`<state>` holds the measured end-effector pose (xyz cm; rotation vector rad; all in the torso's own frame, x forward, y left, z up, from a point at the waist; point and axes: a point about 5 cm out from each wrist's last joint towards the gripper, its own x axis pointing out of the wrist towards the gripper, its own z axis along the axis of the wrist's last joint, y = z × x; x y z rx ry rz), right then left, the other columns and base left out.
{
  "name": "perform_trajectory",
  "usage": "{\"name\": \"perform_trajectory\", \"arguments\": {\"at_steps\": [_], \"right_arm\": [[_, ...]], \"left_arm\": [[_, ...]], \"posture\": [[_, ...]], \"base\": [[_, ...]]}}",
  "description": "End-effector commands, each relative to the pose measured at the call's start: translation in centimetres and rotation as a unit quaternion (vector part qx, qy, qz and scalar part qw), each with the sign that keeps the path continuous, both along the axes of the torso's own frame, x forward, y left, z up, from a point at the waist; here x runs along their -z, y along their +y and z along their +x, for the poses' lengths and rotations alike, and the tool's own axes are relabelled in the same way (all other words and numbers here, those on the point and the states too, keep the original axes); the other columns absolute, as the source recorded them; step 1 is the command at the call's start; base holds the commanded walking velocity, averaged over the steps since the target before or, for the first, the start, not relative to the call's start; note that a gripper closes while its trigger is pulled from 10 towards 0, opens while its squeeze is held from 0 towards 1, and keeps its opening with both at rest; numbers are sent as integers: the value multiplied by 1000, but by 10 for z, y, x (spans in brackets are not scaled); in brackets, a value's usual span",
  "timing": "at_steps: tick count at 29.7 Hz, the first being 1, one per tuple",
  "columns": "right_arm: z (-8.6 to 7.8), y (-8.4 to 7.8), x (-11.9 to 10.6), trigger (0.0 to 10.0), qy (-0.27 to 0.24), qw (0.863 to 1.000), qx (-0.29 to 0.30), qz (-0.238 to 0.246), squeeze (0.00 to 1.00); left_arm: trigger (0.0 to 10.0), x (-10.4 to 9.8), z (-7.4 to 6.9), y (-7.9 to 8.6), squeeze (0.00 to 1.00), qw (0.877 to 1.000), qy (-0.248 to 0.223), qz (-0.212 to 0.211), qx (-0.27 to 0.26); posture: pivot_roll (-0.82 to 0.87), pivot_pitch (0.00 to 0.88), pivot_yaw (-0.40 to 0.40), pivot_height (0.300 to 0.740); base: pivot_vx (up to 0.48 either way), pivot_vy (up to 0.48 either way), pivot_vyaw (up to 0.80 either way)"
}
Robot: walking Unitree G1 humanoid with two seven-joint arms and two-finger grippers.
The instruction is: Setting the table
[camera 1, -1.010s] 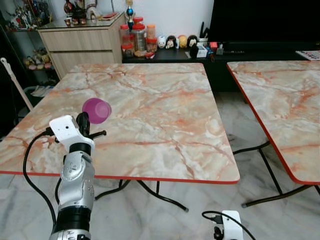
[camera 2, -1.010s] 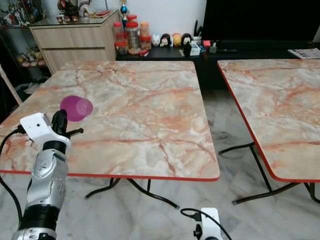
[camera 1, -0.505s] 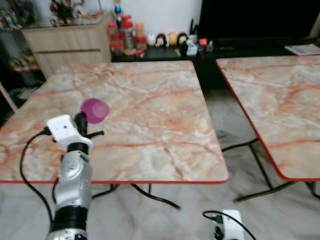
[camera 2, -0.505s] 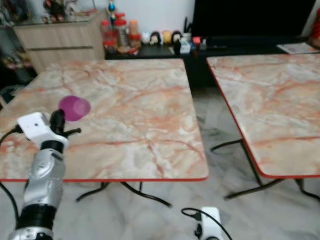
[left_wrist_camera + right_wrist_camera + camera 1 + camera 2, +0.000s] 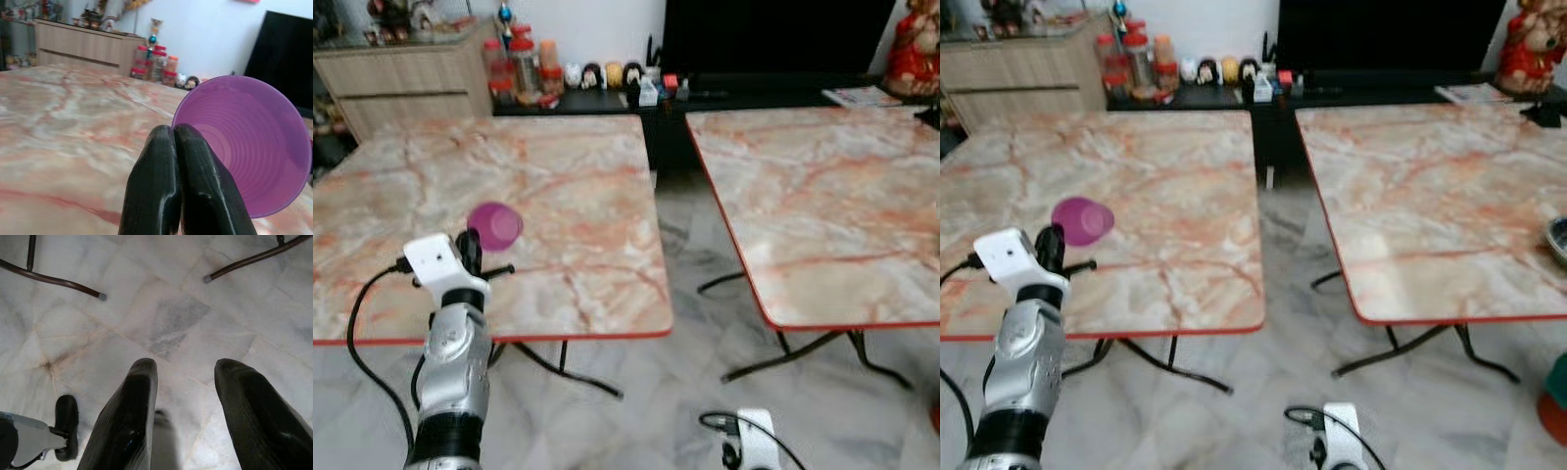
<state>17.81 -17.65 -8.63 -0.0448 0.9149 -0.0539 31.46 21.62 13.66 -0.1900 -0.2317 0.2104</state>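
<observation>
purple cup (image 5: 495, 224), pinched by left gripper (image 5: 177, 147)

The left arm (image 5: 455, 367) is silver and jointed, with a black collar low down; a white boxy wrist unit (image 5: 438, 262) tops it; a black cable (image 5: 364, 328) loops alongside; each pincer has glossy black fingers (image 5: 128, 421).

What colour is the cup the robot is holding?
Purple: the cup, pinched at its rim by the left gripper, shows best in the left wrist view.
</observation>
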Motion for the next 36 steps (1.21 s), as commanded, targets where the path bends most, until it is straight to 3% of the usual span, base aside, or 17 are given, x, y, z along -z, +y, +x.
{"name": "perform_trajectory", "arguments": {"at_steps": [1,36], "right_arm": [[-1,-6,0,10000,-1,1000,3,-7,0],[-1,-12,-1,10000,-4,1000,2,-19,0]], "left_arm": [[10000,-8,3,-8,0,1000,-13,10,12],[10000,-6,1,-14,0,1000,-12,15,16]], "posture": [[55,0,30,740],[45,0,20,740]], "base": [[0,-405,0],[0,-403,123]]}}
